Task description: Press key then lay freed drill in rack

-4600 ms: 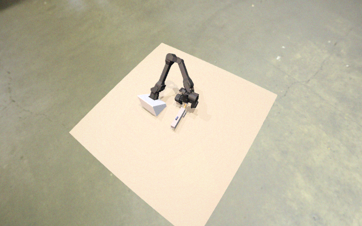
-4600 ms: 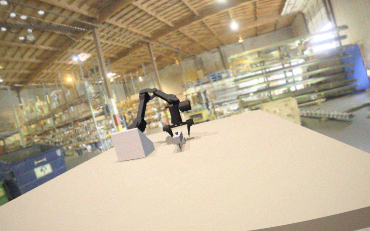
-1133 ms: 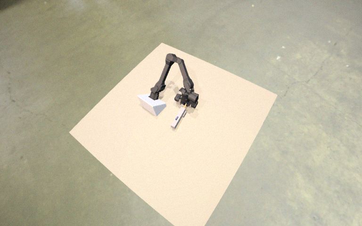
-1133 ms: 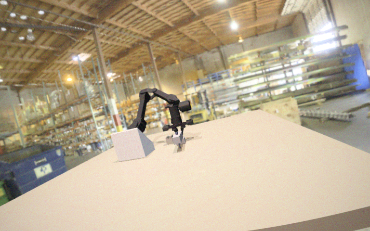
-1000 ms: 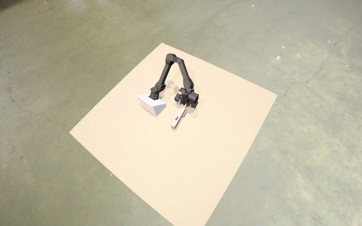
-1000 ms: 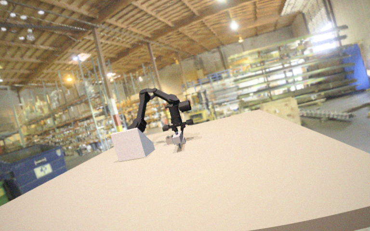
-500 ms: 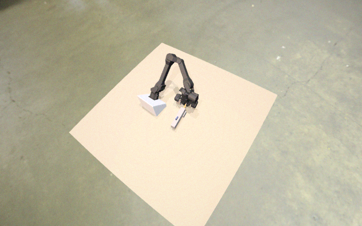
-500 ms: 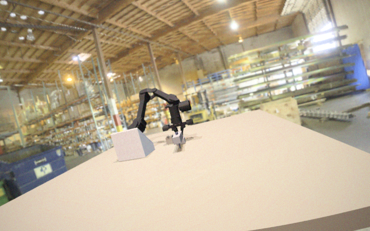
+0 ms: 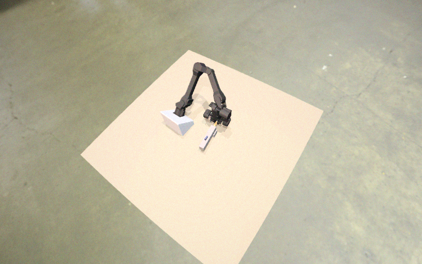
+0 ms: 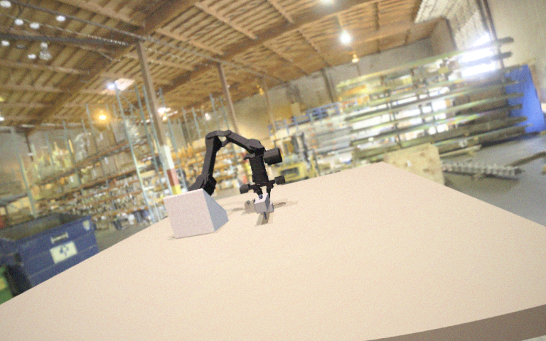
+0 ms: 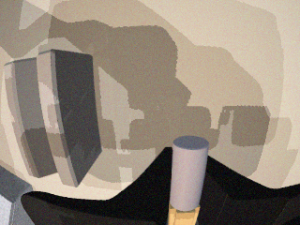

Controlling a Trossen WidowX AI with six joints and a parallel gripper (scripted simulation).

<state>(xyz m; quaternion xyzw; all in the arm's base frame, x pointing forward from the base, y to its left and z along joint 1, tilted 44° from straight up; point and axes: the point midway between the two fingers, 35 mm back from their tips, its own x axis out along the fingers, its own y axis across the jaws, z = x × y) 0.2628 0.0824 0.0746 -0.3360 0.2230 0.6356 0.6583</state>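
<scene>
The drill shows in the wrist view as a pale cylinder [image 11: 189, 173] with a yellow part below it; an orange-yellow bit of it [image 9: 215, 124] shows at the holder's far end. My gripper [image 9: 216, 122] [image 10: 264, 194] [image 11: 178, 153] points down and is shut on the drill. The long lilac holder [image 9: 204, 144] [image 10: 262, 204] lies just in front of my fingers. The small blue key [image 9: 205, 137] [image 10: 261, 197] sits in its top. How deep it sits is too small to tell. Two upright grey plates [image 11: 77, 117] [image 10: 249, 206], apparently the rack, stand left of the gripper.
A white block [image 9: 170, 121] [image 10: 189, 214] with sloping sides stands to the left, in front of the arm's base. A grey corner [image 11: 9, 203] enters the wrist view at lower left. The arm arches up behind the holder. The pale mat [image 9: 186, 192] [image 10: 322, 257] carries everything.
</scene>
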